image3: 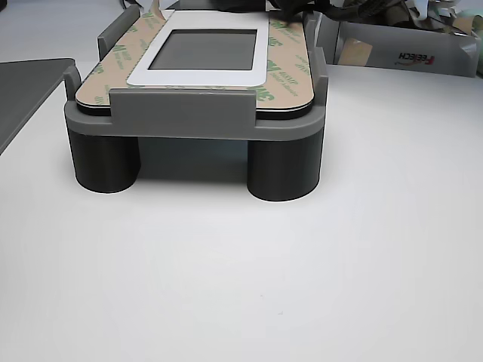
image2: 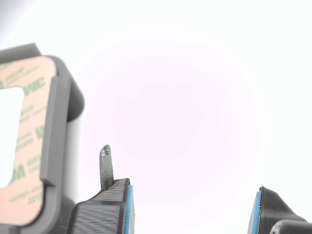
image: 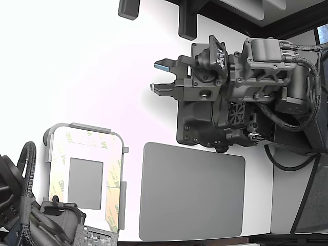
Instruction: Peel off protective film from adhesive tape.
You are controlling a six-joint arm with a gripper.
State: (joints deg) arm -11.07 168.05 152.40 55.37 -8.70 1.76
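Observation:
The adhesive tape with its protective film, cream with green 3M logos, borders a grey rectangle on a white plate held in a grey fixture at the exterior view's lower left. My gripper is open and empty, well away from the plate, over bare white table with its blue-padded fingers pointing to the exterior view's left. In the wrist view the gripper is open, with the film and the fixture off to one side. The other view shows the film on the raised fixture, with a piece sticking up at its far left end.
A large dark grey mat lies on the white table between the fixture and my arm's base. A second arm with cables sits by the fixture at the exterior view's lower left. A cardboard box stands behind the fixture in the other view.

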